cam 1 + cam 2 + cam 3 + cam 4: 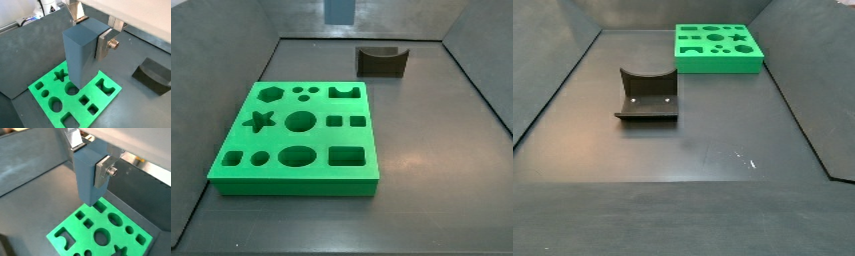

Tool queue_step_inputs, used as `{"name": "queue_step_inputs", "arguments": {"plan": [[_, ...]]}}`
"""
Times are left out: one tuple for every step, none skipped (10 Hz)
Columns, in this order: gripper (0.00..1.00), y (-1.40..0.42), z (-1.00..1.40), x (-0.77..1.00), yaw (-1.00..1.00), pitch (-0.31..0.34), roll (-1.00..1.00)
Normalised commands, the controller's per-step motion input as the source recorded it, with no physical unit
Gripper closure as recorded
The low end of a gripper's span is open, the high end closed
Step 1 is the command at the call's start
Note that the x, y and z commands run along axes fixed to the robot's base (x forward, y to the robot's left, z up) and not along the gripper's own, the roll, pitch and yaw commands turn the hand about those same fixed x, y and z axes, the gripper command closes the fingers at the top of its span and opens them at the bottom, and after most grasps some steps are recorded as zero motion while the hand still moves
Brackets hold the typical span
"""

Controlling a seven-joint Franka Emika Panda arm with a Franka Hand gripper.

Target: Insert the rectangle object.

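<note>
My gripper [88, 32] is shut on the rectangle object [81, 55], a tall grey-blue block that hangs upright between the silver fingers [103, 44]. Both wrist views show the grip [88, 158] near the top of the block [85, 178]. The block's lower end hangs above the edge of the green board [48, 81], clear of it; the board [85, 230] has several shaped holes. In a side view only the block's lower end [338, 10] shows, high above the floor behind the board [365, 140]. The gripper is out of view in both side views.
The dark fixture [381, 62] stands on the floor beyond the board, and it also shows in another side view [647, 95] and in a wrist view [155, 75]. Grey walls ring the floor. The board [720, 62] lies near the left wall.
</note>
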Motion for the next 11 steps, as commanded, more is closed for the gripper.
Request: {"name": "queue_step_inputs", "arguments": {"plan": [[1.0, -0.75, -0.93, 0.04, -0.49, -0.186, 0.17], [1.0, -0.75, -0.93, 0.04, -0.5, -0.177, 0.18], [1.0, -0.75, -0.93, 0.03, -0.51, -0.174, 0.18], [1.0, -0.72, -0.92, 0.02, -0.54, -0.179, 0.18], [1.0, -0.7, -0.91, 0.01, -0.57, -0.183, 0.17], [1.0, -0.61, -0.9, 0.03, -0.63, -0.17, 0.16], [1.0, -0.07, -0.53, 0.04, -0.99, -0.016, 0.07], [1.0, 0.0, -0.27, 0.05, -1.0, -0.001, 0.04], [1.0, 0.0, -0.28, 0.13, -0.95, -0.003, 0.05], [1.0, 0.0, -0.3, 0.17, -0.91, 0.0, 0.06], [1.0, 0.0, -0.2, 0.12, -0.94, 0.0, 0.02]]}}
